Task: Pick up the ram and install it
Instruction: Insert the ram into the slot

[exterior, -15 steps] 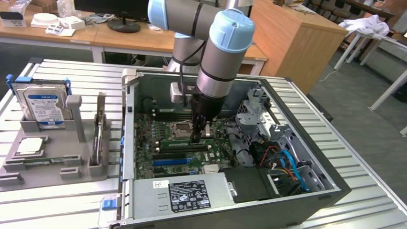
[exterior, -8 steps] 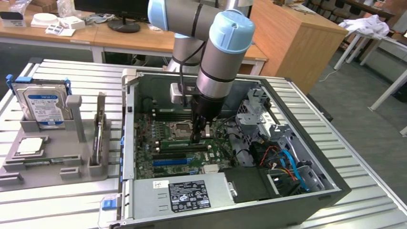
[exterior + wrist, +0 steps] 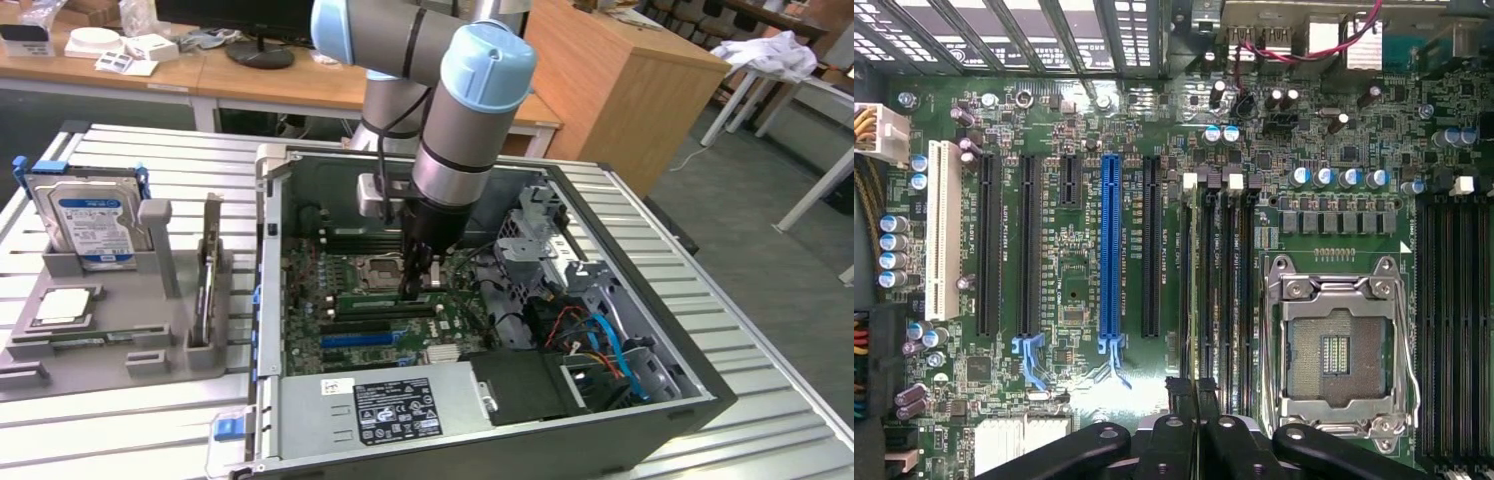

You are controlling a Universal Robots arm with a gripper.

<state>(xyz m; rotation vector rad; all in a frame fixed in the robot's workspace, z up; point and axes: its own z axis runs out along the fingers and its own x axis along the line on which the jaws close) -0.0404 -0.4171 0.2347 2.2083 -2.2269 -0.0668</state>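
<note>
My gripper (image 3: pixel 424 285) hangs low inside the open computer case (image 3: pixel 694 400), just over the motherboard (image 3: pixel 1084 400). In the wrist view its two black fingertips (image 3: pixel 1178 390) are pressed together, and the thin edge of a green memory stick shows between them. They sit over the black memory slots (image 3: pixel 1216 280) beside the empty CPU socket (image 3: pixel 1337 350). The stick sits in the slot under the fingers. A long thin board that looks like the ram (image 3: pixel 210 265) stands on edge in the grey holder (image 3: pixel 80 365), at the exterior view's left, far from the gripper.
A silver hard drive (image 3: pixel 87 225) with a blue-white label stands in the same holder, with a CPU chip (image 3: pixel 64 305) lying beside it. Inside the case are the power supply (image 3: pixel 394 410), drive cage (image 3: pixel 541 235) and orange and blue cables (image 3: pixel 607 345). The case walls close in around the arm.
</note>
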